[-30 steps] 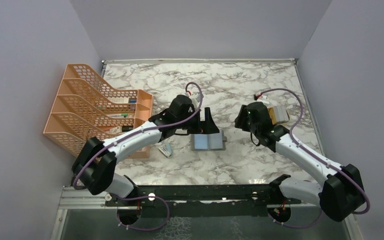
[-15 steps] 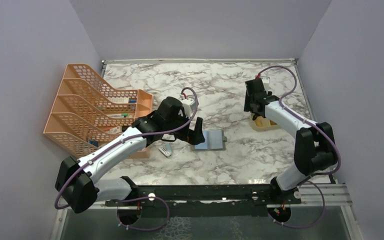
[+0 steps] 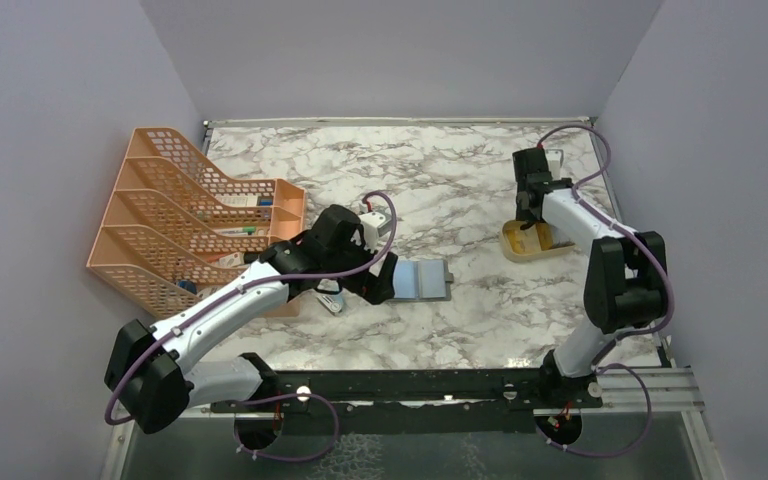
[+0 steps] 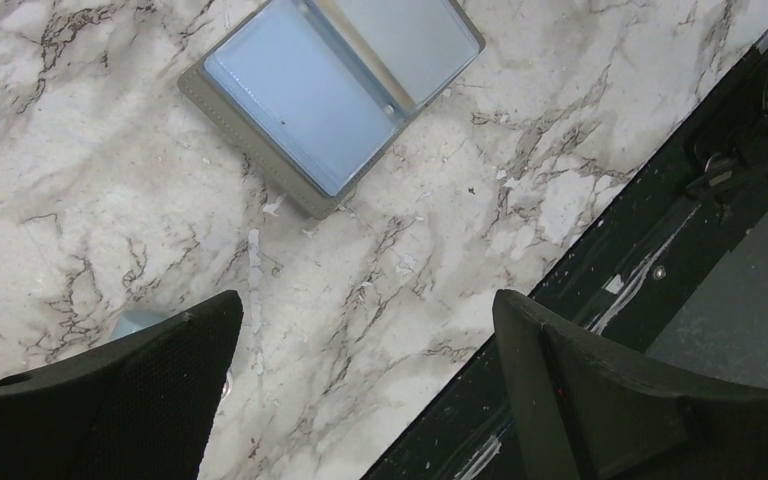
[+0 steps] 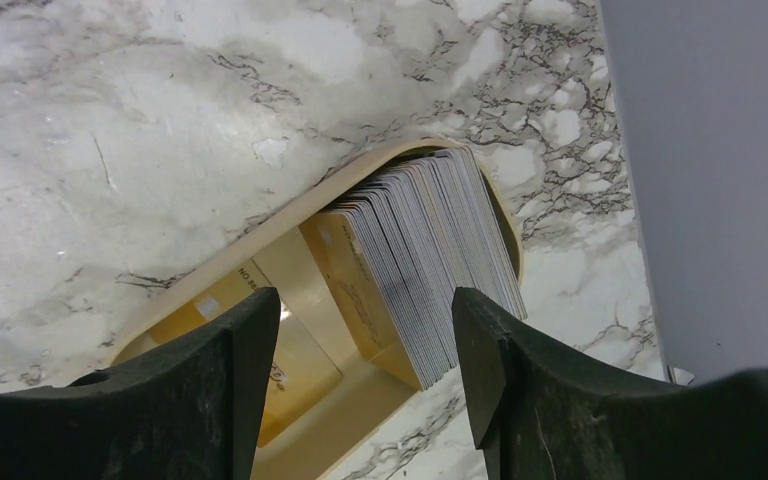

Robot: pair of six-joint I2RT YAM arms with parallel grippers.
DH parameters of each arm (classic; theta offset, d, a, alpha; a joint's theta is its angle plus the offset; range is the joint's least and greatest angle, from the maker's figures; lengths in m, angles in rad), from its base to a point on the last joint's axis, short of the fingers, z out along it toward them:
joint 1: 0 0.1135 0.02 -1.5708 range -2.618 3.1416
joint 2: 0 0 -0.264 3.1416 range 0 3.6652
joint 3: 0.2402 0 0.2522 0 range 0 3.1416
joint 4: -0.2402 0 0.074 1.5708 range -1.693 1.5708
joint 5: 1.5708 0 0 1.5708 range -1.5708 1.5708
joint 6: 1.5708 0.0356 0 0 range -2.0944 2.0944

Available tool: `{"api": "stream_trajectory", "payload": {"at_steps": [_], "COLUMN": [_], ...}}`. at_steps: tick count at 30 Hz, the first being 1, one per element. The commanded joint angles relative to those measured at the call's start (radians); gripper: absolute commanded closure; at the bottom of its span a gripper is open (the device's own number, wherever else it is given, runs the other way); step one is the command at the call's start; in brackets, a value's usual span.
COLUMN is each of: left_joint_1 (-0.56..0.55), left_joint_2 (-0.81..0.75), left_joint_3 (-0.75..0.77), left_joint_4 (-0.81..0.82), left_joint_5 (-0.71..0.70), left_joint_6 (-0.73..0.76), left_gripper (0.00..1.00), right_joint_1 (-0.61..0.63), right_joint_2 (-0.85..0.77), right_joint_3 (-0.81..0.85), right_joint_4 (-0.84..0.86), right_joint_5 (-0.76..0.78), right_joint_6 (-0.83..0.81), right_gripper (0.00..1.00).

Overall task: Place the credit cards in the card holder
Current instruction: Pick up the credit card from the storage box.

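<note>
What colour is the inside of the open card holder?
The card holder is light blue inside; best seen in the left wrist view.

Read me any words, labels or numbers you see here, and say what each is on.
No text reads clearly.
On the credit cards in the tan tray: dark print, too blurred to read.
On the card holder: none visible.
In the orange file rack: labels too small to read.

wallet (image 3: 418, 280): one
tray (image 3: 513, 250): one
cards (image 5: 420, 270): one leaning stack, too many to count
rack (image 3: 160, 205): one
small blue item (image 3: 331, 298): one
arms (image 3: 240, 295): two
</note>
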Motion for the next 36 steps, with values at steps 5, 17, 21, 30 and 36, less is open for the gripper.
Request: {"api": "stream_trajectory", "payload": {"at_steps": [5, 17, 21, 30, 36], "left_joint_1": [0.005, 0.006, 0.006, 0.006, 0.008], "left_joint_2": [-0.038, -0.048, -0.050, -0.045, -0.029], "left_joint_3": [-0.014, -0.017, -0.018, -0.023, -0.024], "left_joint_4": [-0.011, -0.012, -0.012, -0.010, -0.010], "left_joint_5": [-0.062, -0.076, -0.080, -0.066, -0.055], "left_joint_6": [0.027, 0.029, 0.029, 0.026, 0.024], "left_gripper": [0.01, 0.01, 0.01, 0.01, 0.01], "right_joint_1": [-0.032, -0.054, -0.054, -0.054, -0.054], "right_joint_2": [0.060, 0.117, 0.114, 0.077, 0.068], "right_joint_3": [0.016, 0.005, 0.013, 0.035, 0.039], "right_joint_4": [-0.004, 0.010, -0.015, -0.050, -0.037], "right_joint_5": [0.095, 0.091, 0.111, 0.149, 0.116], "right_joint_6": [-0.086, -0.083, -0.067, -0.078, -0.104], "right_gripper": [0.37, 0.41, 0.44, 0.49, 0.66]}}
